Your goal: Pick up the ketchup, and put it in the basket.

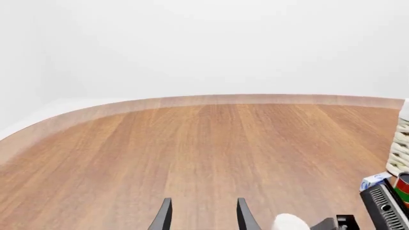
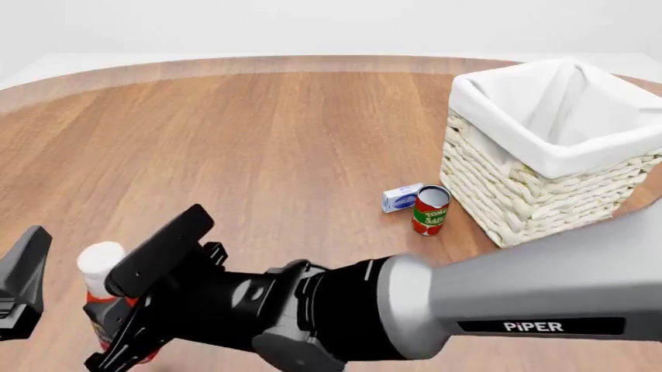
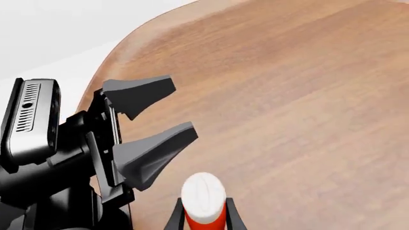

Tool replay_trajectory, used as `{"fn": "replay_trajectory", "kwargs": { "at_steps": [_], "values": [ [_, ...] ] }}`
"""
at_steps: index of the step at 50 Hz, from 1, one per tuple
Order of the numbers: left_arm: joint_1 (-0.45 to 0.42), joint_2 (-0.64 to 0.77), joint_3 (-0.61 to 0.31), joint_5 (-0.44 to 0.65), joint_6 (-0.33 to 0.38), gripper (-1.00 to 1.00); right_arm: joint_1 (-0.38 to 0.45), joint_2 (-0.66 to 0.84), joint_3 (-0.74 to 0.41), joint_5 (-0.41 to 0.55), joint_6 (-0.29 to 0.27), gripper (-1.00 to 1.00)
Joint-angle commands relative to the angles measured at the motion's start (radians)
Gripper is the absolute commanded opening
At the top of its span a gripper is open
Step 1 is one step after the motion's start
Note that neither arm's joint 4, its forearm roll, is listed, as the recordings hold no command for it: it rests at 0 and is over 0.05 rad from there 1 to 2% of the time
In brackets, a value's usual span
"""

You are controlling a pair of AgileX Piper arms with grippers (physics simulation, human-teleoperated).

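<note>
The ketchup [image 2: 101, 267], a red squeeze bottle with a white cap, stands at the near left of the table. My right gripper [image 2: 112, 329] reaches across from the right and is shut on its red body below the cap; in the right wrist view the cap [image 3: 203, 191] sits between the two fingers [image 3: 176, 218]. My left gripper [image 1: 204, 215] is open and empty just left of the bottle, also seen in the right wrist view [image 3: 156, 115] and at the front view's left edge [image 2: 21, 275]. The basket [image 2: 517, 194], cream wicker with white lining, stands at the far right.
A small red-and-green tomato sauce can [image 2: 430, 211] stands against the basket's near left corner, with a blue-and-white box [image 2: 401, 198] lying beside it. The right arm [image 2: 497, 302] spans the near side of the table. The table's curved far edge [image 1: 211, 99] runs across the back.
</note>
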Motion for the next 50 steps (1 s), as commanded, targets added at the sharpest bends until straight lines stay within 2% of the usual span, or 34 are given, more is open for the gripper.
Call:
{"fn": "replay_trajectory", "kwargs": {
  "at_steps": [1,38,50],
  "values": [
    [0.000,0.000,0.000,0.000,0.000,1.00,-0.037,-0.018,-0.004,-0.001,0.012,-1.00],
    [0.000,0.000,0.000,0.000,0.000,1.00,-0.199,-0.117,-0.010,0.021,-0.016,-1.00],
    [0.000,0.000,0.000,0.000,0.000,1.00,-0.203,-0.137,-0.019,0.035,-0.027,-1.00]
  ]
}}
